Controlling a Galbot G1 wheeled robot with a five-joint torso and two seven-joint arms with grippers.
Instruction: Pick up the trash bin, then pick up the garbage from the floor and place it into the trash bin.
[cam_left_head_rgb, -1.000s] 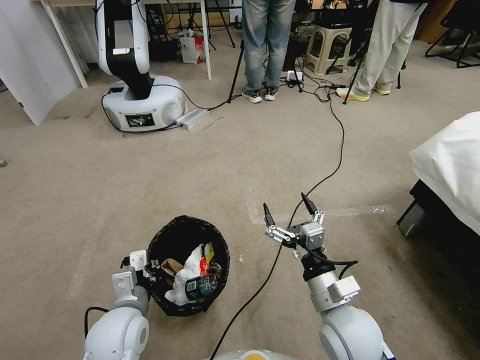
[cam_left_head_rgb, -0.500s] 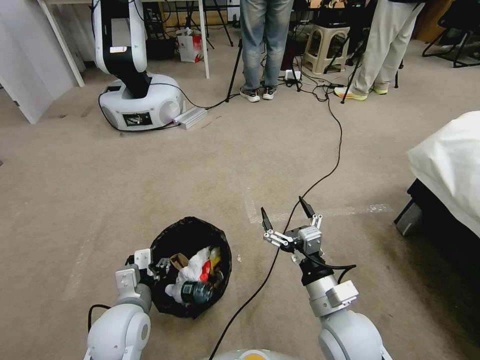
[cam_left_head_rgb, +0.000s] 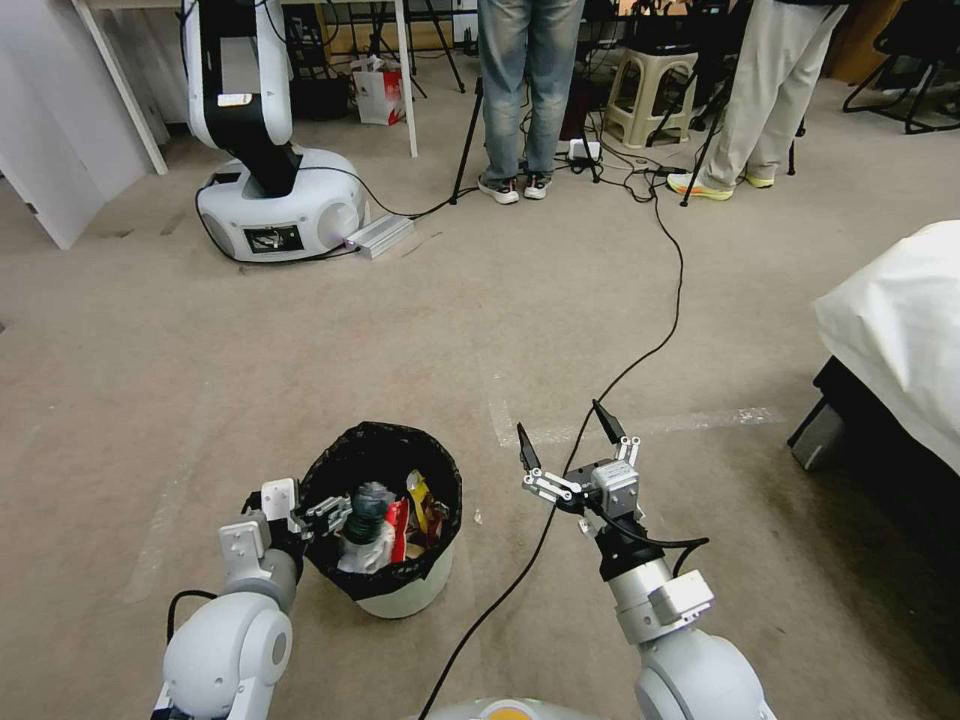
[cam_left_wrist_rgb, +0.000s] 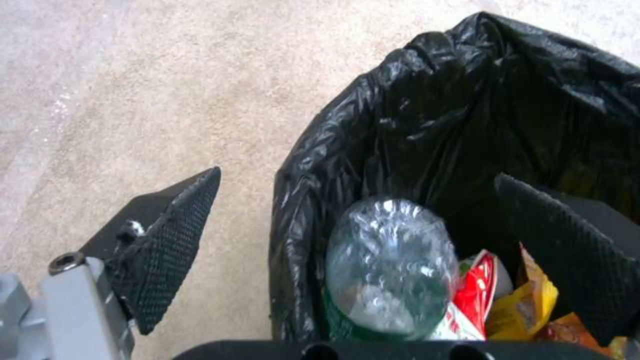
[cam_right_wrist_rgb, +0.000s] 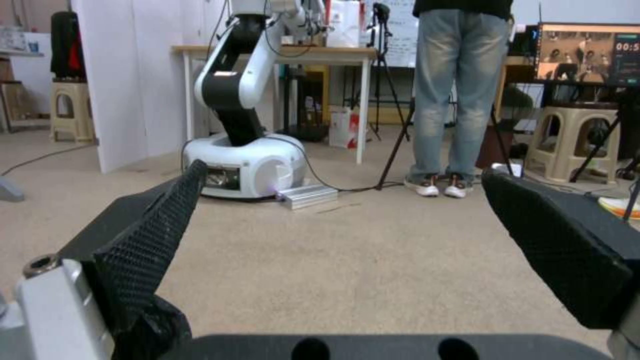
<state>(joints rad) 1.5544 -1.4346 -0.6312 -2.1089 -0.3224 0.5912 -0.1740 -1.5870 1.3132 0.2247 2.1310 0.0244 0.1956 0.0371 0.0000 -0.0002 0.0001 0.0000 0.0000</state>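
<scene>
My left gripper straddles the rim of the trash bin on the carpet, apparently not clamped, garbage inside, while my right gripper hovers spread wide beside it.

My head cam looks fwd and down over carpet. L wrist cam sits close above the trash bin, also in head view. R wrist cam faces level across the room.
</scene>
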